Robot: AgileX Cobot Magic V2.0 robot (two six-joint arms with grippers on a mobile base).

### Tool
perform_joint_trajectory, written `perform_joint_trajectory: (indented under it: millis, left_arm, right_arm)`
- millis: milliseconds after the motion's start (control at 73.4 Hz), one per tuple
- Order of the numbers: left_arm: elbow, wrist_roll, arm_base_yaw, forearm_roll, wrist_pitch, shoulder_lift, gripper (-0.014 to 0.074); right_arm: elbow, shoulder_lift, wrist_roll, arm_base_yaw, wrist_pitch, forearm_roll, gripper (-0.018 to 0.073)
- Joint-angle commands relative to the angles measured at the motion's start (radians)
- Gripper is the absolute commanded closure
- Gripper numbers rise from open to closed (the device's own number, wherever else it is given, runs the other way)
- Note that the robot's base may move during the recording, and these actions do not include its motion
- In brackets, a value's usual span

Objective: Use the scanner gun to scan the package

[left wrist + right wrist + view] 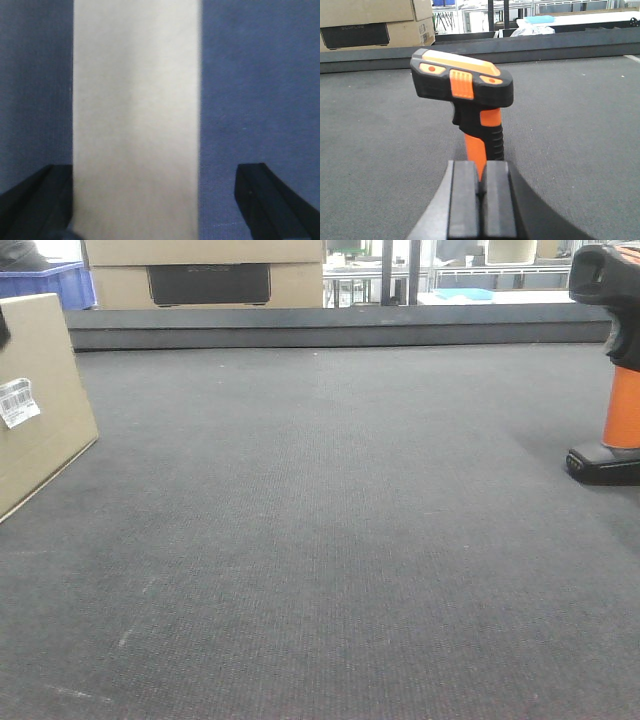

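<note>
Left gripper [152, 200] is spread wide around the flat tan cardboard package [135, 120], not clamped; right gripper [481, 200] is pinched together, empty, just behind the upright orange-handled black scanner gun [470, 95]. Neither is grasped; scan is pending.

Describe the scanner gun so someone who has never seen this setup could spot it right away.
Start from the wide dark grey mat and go to its right edge in the front view. The scanner gun stands upright there on a flat black base. Its bright orange handle and black head set it apart from the tan package at the left edge and the big cardboard boxes behind.
</note>
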Motion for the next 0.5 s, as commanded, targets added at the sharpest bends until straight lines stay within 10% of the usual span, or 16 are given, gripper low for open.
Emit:
perform_joint_trajectory:
  millis: [0, 218, 491]
  left_arm:
    - [-0.014, -0.011, -0.003, 0.014, 0.015, -0.061, 0.0069]
    - [-0.014, -0.037, -0.003, 0.026, 0.004, -0.213, 0.014]
    - [0.155, -0.058, -0.003, 0.026, -0.222, -0.407, 0.0703]
  right_arm:
    - [0.003, -0.006, -0.006, 0.001, -0.014, 0.007, 0.0727]
    - [0.003, -0.006, -0.006, 0.001, -0.014, 0.007, 0.0727]
    - [0.003, -0.006, -0.006, 0.001, -0.014, 0.007, 0.0727]
